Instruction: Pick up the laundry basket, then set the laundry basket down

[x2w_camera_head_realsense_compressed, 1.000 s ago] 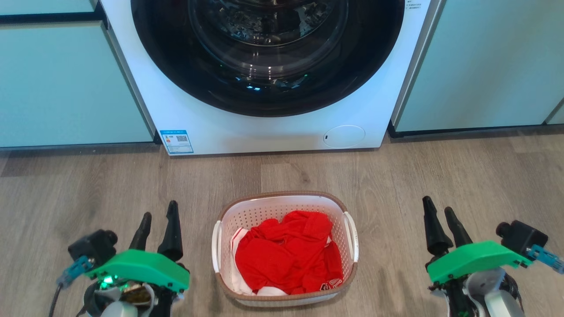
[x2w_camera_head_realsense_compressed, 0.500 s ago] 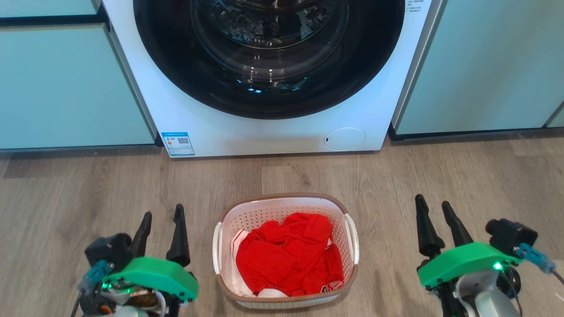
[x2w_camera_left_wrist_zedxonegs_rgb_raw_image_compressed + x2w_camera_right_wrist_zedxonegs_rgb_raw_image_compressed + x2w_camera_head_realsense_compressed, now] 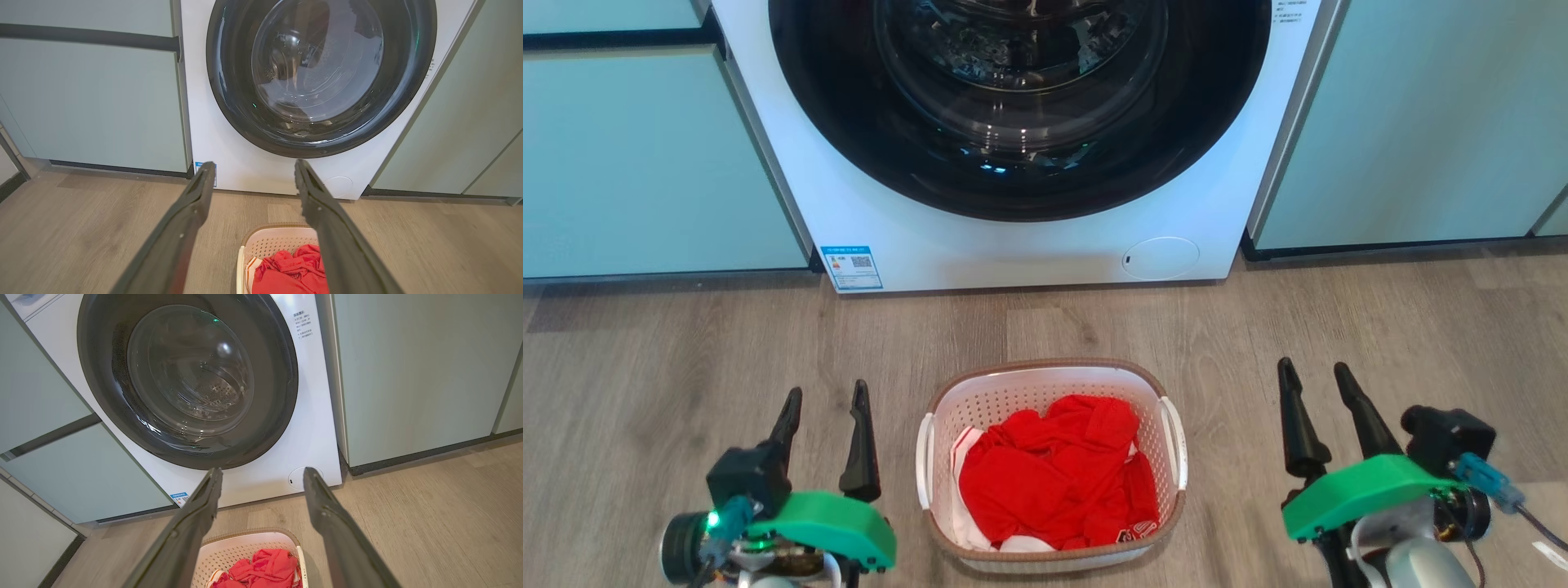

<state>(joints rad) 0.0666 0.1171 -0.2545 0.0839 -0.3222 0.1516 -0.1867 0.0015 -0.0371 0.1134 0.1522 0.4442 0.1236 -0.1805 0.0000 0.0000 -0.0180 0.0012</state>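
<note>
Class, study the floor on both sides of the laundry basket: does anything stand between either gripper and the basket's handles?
Nothing visible does. The open left gripper and right gripper flank the laundry basket, with bare wood floor between each and the basket's near side.

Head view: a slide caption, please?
Open left end effector and right end effector flank the laundry basket before a washing machine.

Home laundry nook: front-load washer built in between pale green cabinets, wood-look floor, basket of red clothes in front.
</note>
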